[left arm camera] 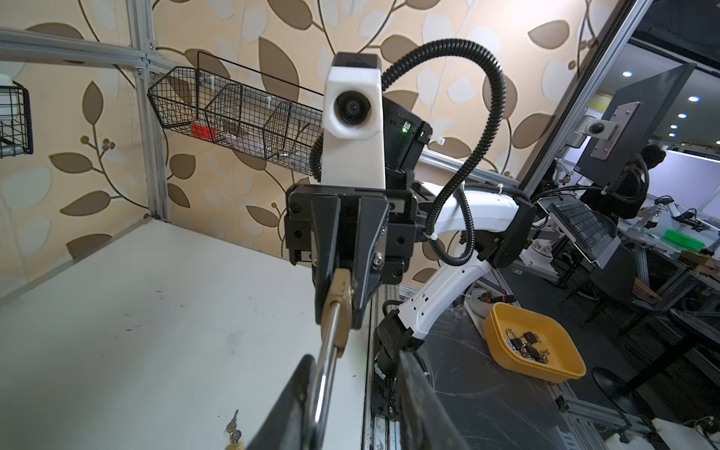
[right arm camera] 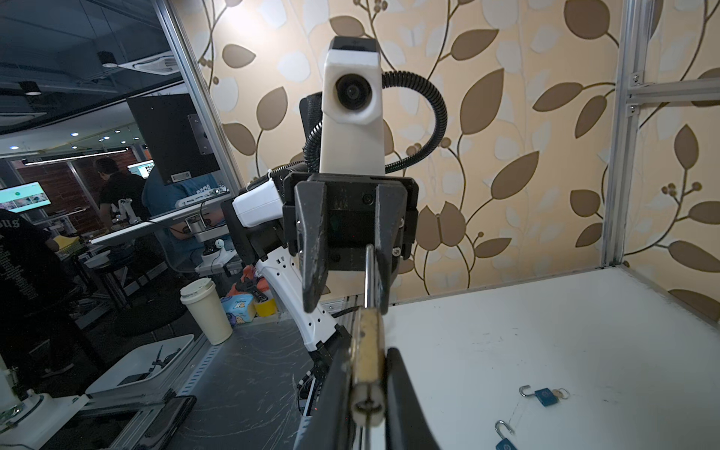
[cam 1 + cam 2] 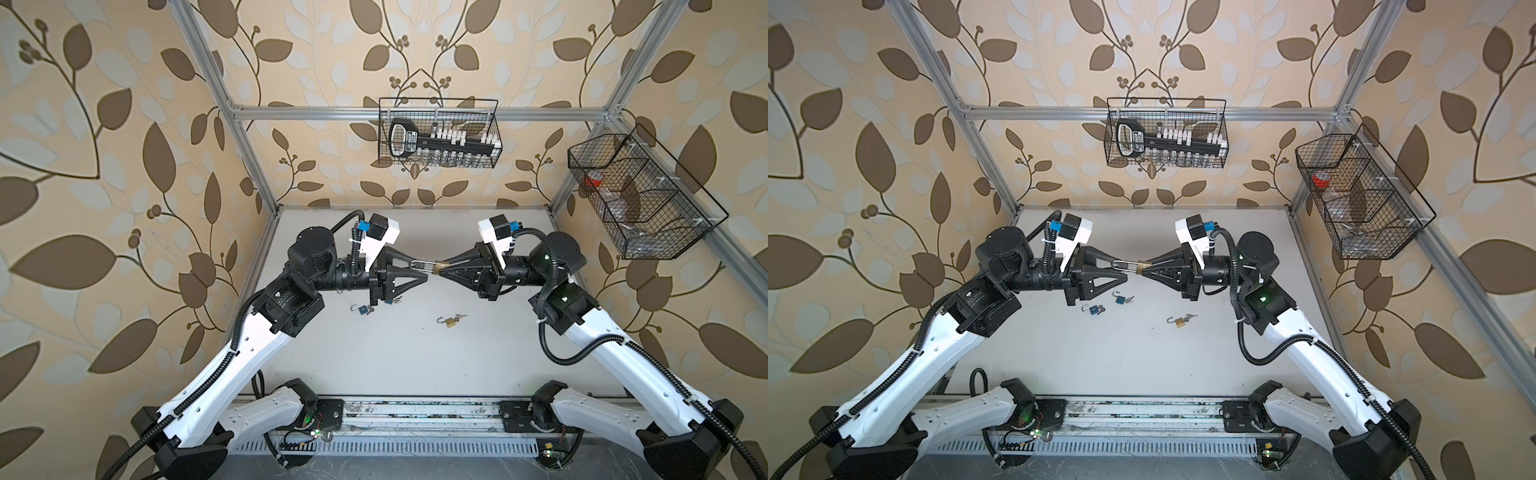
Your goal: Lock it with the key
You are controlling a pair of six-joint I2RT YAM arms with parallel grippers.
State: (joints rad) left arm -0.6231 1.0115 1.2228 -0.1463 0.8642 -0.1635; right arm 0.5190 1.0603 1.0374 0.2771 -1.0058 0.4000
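Right fingers (image 2: 405, 401) tight on padlock (image 2: 368, 350), left fingers (image 2: 311, 249) ajar

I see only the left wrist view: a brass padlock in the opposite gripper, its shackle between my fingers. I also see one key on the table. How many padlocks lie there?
Observer: Three, in a top view: a blue padlock, a second blue padlock and a loose brass padlock, all with open shackles.
Operator: Do my fingers pinch the shackle of the held padlock?
Observer: No. In the right wrist view the left gripper has its jaws apart; the shackle runs close beside one finger.
Operator: Which loose lock is nearest to my arm?
Observer: The blue ones, on the table just by the left gripper; the brass one lies nearer the middle.
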